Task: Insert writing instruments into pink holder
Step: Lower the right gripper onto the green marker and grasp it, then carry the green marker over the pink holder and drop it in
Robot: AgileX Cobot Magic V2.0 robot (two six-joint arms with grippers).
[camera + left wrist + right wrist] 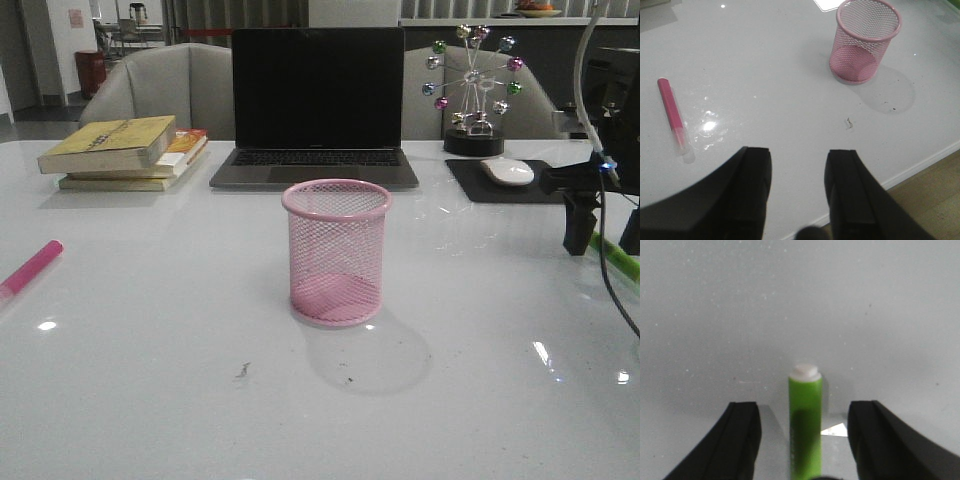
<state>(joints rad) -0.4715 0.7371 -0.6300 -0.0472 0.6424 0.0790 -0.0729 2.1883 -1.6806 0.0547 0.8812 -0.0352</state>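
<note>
— Standing upright mid-table, before the laptop (318, 105), is the pink cup (336, 252). And the pens?

— The pink pen (30, 268) lies at the table's (150, 380) left edge; the left claw (797, 182) hangs half open, holding nothing. The green pen (805, 425) lies between the right claw's (805, 432) spread fingers, untouched.

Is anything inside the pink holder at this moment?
Nothing is inside the pink holder; its pink base shows through the mesh in the front and left wrist views. The pink marker and green marker both lie on the table.
</note>
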